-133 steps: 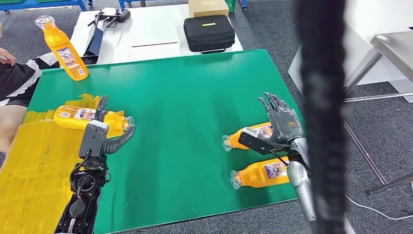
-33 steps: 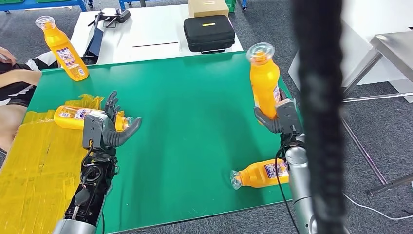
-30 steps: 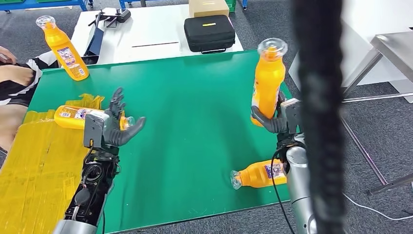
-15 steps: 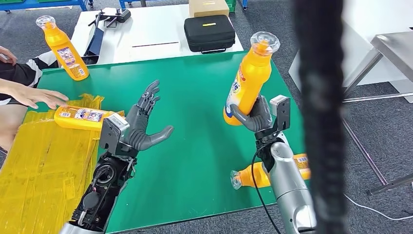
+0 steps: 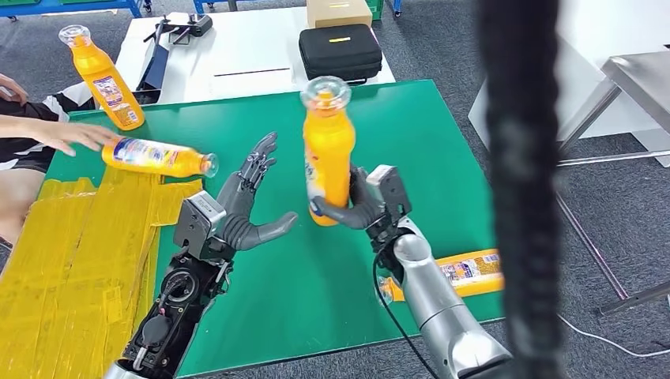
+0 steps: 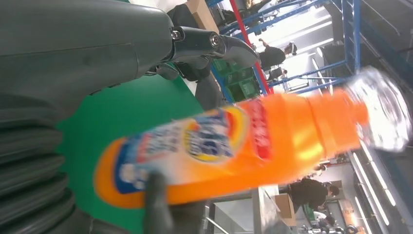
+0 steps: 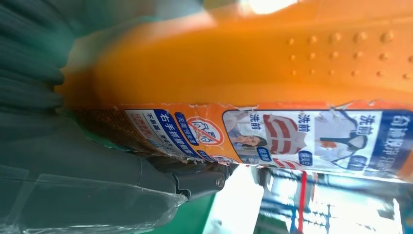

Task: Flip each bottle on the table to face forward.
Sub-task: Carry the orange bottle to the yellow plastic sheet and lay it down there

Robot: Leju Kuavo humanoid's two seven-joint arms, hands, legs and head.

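Observation:
My right hand (image 5: 353, 207) grips an orange bottle (image 5: 328, 154) near its base and holds it upright above the middle of the green table (image 5: 261, 110). Its labelled side fills the right wrist view (image 7: 263, 131), and it lies blurred across the left wrist view (image 6: 243, 146). My left hand (image 5: 241, 213) is open just to the bottle's left, fingers spread, holding nothing. A second bottle (image 5: 470, 270) lies on its side at the table's right front edge. A third bottle (image 5: 101, 77) stands at the far left corner. A person's hand (image 5: 67, 134) holds a fourth bottle (image 5: 158, 155) above the table's left side.
Crumpled yellow sheeting (image 5: 71, 260) covers the table's left front. Behind the green table stands a white table (image 5: 237, 47) with a black case (image 5: 340, 51) and a cardboard box (image 5: 338, 11). A thick dark post (image 5: 517, 189) blocks the view on the right.
My right hand has lifted a lying bottle upright and carried it left to the table's middle. My left hand moved right. A person picked up the bottle on the left.

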